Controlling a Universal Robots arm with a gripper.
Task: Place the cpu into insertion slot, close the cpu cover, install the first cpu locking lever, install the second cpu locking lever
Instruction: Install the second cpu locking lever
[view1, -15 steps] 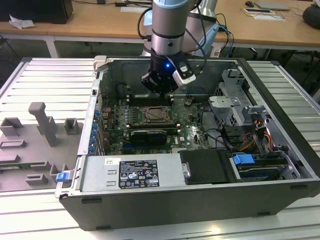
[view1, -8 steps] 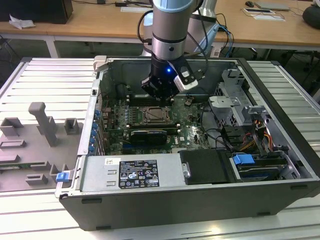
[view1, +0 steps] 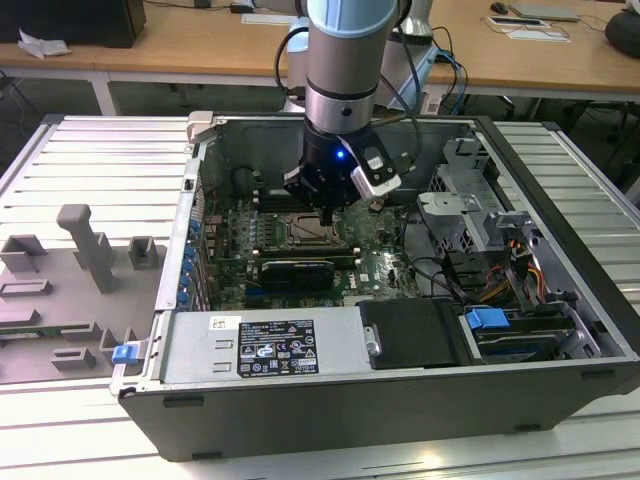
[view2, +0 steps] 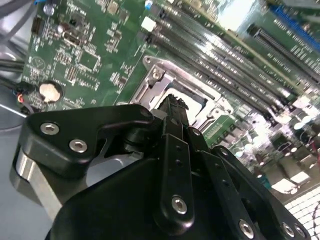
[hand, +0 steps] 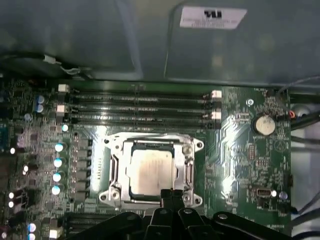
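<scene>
In the exterior view the arm reaches down into the open computer case (view1: 560, 300), and its tool (view1: 325, 212) hangs just above the insertion slot (view1: 305, 232) near the centre of the motherboard (view1: 385, 265). In the first wrist view the cpu (hand: 150, 170) lies flat in the slot, its pale metal top showing through the square window of the cpu cover (hand: 189, 167), which appears folded down around it as a silvery frame. The tool (hand: 171, 196) enters from the bottom centre of that frame, its dark fingers drawn together into one narrow tip with nothing visibly held, and the tip sits at the socket's lower edge, just right of the chip's middle. So the chip lies directly up-frame from the tip, very near; whether the tip touches the cover frame cannot be told. The second wrist view agrees: the tool (view2: 172, 107) points at the silver frame in mid-frame, with the long memory slots (view2: 220, 55) running diagonally beyond it toward the upper right. By these frames the chip is seated and the cover looks down; the position of the locking levers along the socket's sides cannot be made out.
</scene>
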